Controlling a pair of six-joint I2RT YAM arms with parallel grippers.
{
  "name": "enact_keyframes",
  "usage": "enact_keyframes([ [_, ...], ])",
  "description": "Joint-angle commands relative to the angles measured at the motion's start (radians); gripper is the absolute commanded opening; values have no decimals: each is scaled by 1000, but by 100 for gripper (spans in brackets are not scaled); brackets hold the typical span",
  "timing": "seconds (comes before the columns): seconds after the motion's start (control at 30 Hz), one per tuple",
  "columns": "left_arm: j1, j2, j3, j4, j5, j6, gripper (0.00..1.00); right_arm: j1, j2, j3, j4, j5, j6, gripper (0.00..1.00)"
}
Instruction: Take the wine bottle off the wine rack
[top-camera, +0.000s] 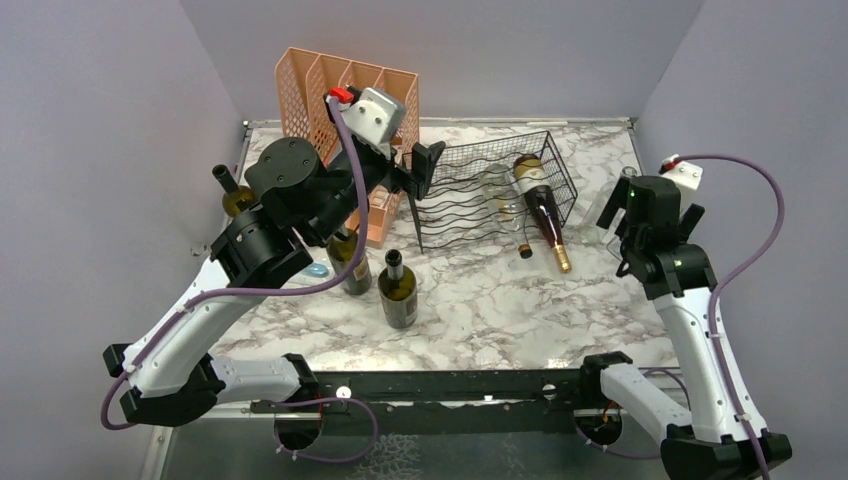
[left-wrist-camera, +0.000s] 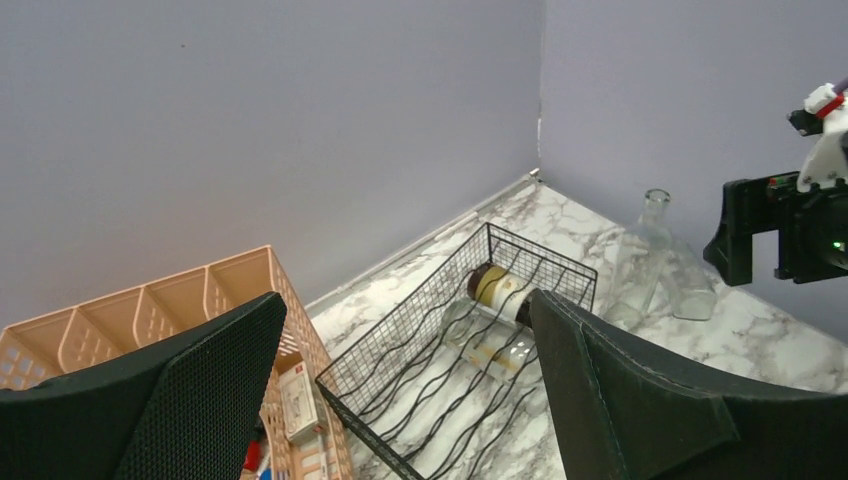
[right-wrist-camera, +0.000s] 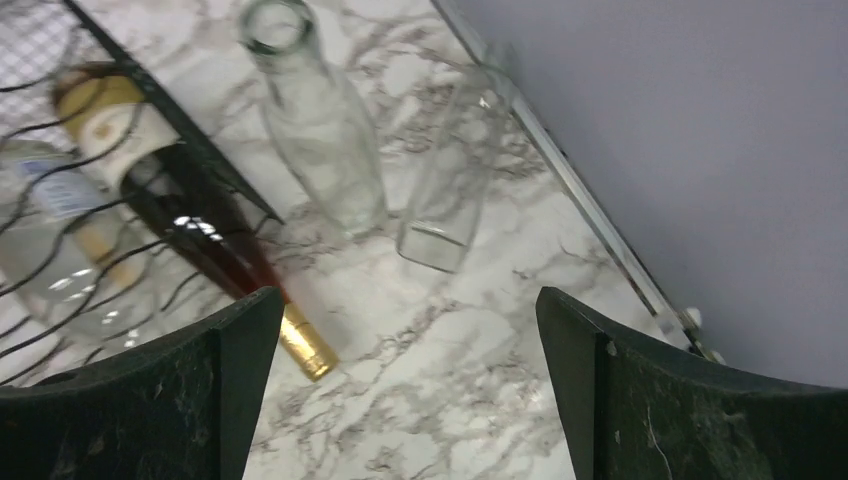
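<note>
The black wire wine rack (top-camera: 478, 162) lies at the table's back centre. A dark wine bottle (top-camera: 543, 208) with a cream label and gold cap lies in its right-hand cradle, neck sticking out over the front edge. A clear bottle (top-camera: 500, 197) lies in the cradle to its left. My left gripper (top-camera: 427, 168) is open and empty, raised at the rack's left end; its view shows the rack (left-wrist-camera: 400, 360) and the bottle's base (left-wrist-camera: 497, 290) between its fingers. My right gripper (right-wrist-camera: 410, 400) is open and empty, above the table just right of the gold cap (right-wrist-camera: 305, 345).
A peach file organiser (top-camera: 340, 90) stands behind the left arm. Two green bottles (top-camera: 400, 290) (top-camera: 348, 262) stand in front of the rack's left, another (top-camera: 232, 195) at the far left. A clear bottle (right-wrist-camera: 315, 130) and a glass (right-wrist-camera: 450, 170) stand by the right wall.
</note>
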Motion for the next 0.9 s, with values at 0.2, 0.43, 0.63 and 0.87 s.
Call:
enact_keyframes([
  [0.2,1,-52,-30,1,154,8,99,-10,16,202,56,265,16,99],
  [0.43,1,-58,-52,12,192,29,99,-273,400,570,3,31,0,99],
  [0.63,1,-67,-124,35,194,43,99,-424,768,863,-134,-165,5,98],
  [0.87,2,-78,-201,41,212,6,99,-472,842,624,-17,-138,19,99],
])
